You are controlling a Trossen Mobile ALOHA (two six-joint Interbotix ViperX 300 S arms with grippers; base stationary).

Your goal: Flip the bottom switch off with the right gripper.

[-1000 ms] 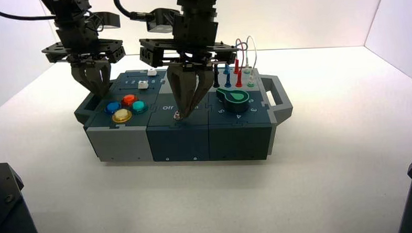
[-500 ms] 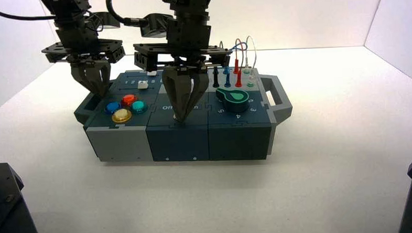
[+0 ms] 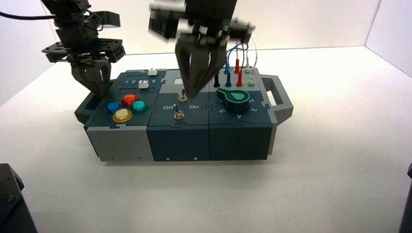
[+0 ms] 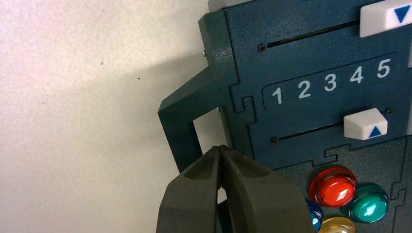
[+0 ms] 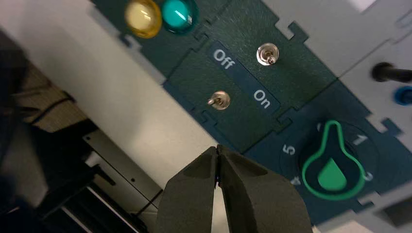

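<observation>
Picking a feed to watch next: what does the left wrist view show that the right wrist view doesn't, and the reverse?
Only left wrist: two white sliders beside the printed 1 to 5, the red round button and the left pincer.

Only right wrist: two silver metal toggle switches by "Off" and "On", the green-rimmed dark knob and the right pincer.

Both: the yellow round button and the teal-green round button.
</observation>
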